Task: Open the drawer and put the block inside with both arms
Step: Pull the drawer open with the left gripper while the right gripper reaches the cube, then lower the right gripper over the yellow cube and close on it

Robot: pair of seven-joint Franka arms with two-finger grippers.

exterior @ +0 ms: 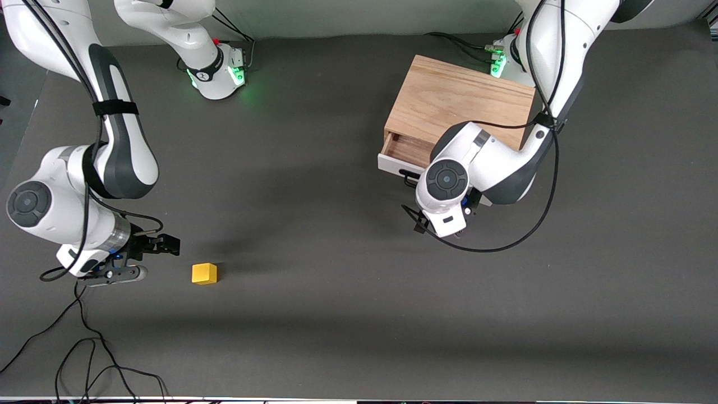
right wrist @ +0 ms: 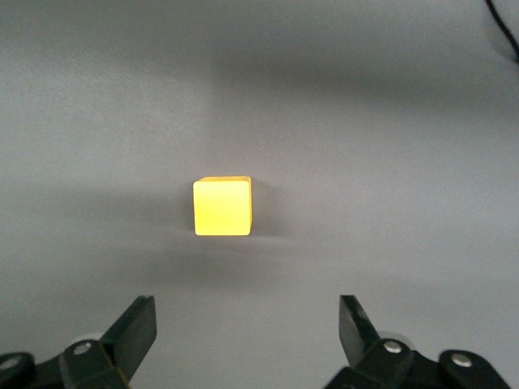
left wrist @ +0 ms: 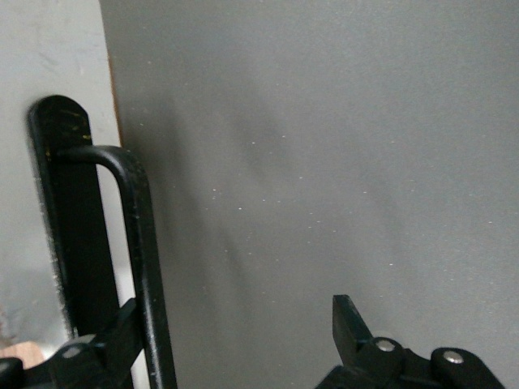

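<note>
The drawer [exterior: 399, 164] of the light oak box [exterior: 457, 101] stands partly pulled out, its white front facing the front camera. My left gripper [left wrist: 235, 322] is open at the drawer's black wire handle [left wrist: 144, 243]. One finger [left wrist: 122, 328] lies against the handle's bar and the other stands well off it, over the mat. In the front view the left wrist hides those fingers. The yellow block [exterior: 204, 273] [right wrist: 222, 206] sits on the mat toward the right arm's end. My right gripper [exterior: 150, 258] [right wrist: 247, 324] is open beside the block, apart from it and holding nothing.
Dark grey mat [exterior: 336, 292] covers the table. Loose black cables [exterior: 84, 348] trail over it below the right arm, near the table edge closest to the front camera. A cable loop [exterior: 505, 247] hangs from the left arm in front of the drawer.
</note>
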